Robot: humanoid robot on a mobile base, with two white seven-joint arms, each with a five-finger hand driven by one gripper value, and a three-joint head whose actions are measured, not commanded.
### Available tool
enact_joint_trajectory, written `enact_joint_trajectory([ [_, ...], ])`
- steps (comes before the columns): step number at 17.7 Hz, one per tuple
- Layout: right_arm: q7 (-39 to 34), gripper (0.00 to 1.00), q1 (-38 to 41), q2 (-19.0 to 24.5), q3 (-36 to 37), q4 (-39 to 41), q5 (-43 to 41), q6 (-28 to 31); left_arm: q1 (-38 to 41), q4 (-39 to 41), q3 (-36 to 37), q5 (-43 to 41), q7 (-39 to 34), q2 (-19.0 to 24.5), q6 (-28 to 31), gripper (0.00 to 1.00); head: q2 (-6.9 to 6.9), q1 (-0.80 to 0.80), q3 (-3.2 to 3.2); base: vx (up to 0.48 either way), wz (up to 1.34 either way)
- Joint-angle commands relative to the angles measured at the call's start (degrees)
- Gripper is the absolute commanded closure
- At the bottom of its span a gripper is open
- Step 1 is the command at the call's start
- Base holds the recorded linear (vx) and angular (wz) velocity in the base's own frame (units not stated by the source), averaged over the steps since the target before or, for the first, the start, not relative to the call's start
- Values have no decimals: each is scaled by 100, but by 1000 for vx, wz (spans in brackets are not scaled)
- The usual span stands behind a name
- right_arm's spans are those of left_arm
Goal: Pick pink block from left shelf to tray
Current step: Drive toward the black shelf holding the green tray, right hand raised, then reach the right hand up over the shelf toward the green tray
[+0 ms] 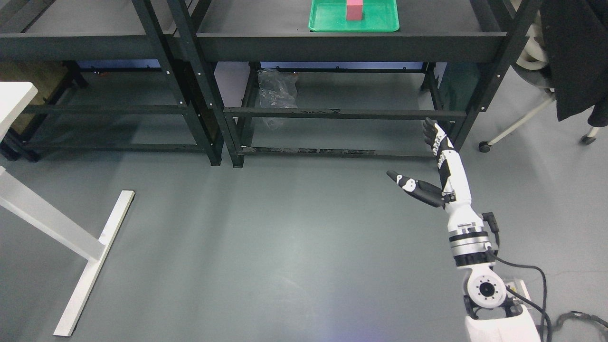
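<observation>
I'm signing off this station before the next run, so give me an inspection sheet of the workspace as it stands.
Surface: dark shelf top, bare around the tray.
Job's things: pink block upright inside the green tray.
Clutter: crumpled plastic bag under the shelf.
Grippers: right hand open, empty, well above the floor; left arm not in view.
Cables: black cable looping from the right arm's base.
Surroundings: white table leg, wheeled chair with a dark coat.

Glossy green plastic tray [327,19] on the matt black metal shelf rack [342,45]; smooth grey floor [266,247] (faintly sheeny); crinkled clear plastic bag [277,95] beneath.
</observation>
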State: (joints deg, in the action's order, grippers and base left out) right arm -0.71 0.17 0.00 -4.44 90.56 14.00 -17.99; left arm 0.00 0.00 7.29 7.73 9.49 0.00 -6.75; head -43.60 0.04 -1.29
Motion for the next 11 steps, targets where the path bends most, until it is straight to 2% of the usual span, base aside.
enact_joint_trajectory([
  [1, 18, 2, 62, -100, 40, 6, 2304, -135, 115, 100, 0, 0, 1, 100, -1, 0, 0, 0, 0, 180, 53],
  [3, 10, 2, 62, -100, -21, 6, 3490, -170, 115, 100, 0, 0, 1, 100, -1, 0, 0, 0, 0, 161, 50],
  [4, 18, 2, 53, -100, -22, 6, 3817, -170, 115, 100, 0, 0, 1, 100, -1, 0, 0, 0, 0, 157, 56],
  [11, 71, 1, -61, -100, -242, -3, 4199, -21, 115, 100, 0, 0, 1, 100, -1, 0, 0, 0, 0, 121, 18],
])
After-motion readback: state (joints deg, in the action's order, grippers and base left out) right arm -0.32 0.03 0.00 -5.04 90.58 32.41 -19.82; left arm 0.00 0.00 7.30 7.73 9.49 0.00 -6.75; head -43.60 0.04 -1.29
